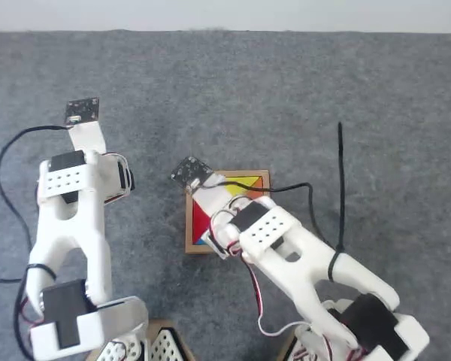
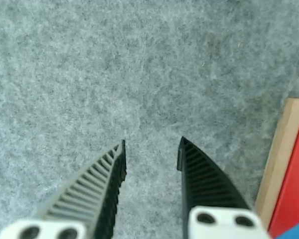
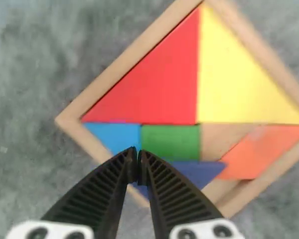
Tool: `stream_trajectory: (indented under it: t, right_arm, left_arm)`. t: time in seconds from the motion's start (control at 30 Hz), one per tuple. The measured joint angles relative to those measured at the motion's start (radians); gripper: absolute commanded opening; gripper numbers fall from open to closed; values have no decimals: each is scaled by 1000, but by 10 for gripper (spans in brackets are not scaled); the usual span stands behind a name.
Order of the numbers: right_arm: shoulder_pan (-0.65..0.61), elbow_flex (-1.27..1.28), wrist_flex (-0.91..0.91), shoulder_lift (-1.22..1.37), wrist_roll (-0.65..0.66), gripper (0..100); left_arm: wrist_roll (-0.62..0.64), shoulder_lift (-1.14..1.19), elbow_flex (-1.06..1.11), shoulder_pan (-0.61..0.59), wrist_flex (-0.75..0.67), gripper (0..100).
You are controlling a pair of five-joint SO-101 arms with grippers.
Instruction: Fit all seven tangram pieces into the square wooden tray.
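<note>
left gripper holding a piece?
No, the left gripper stands open, with only grey carpet between its fingers.

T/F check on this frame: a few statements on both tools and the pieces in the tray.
1. The right tool is shut, above the tray. True.
2. The left tool grips a piece. False: it is open and empty, over the carpet beside the tray.
3. The red piece and the yellow piece share an edge. True.
4. The green piece lies on the carpet. False: it sits in the tray, next to the light blue piece.
</note>
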Motion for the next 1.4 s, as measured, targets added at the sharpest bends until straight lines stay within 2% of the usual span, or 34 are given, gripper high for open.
stream_trajectory:
  t: [0.23,0.6,1.4]
  right_arm:
    - [8,34,0,-25,0,6]
    - [140,35,0,-25,55,6]
    - [63,123,-5,-94,68,6]
  left_arm:
    - [0,0,0,0,0,166]
    - [0,0,0,0,0,166]
    - [0,0,0,0,0,166]
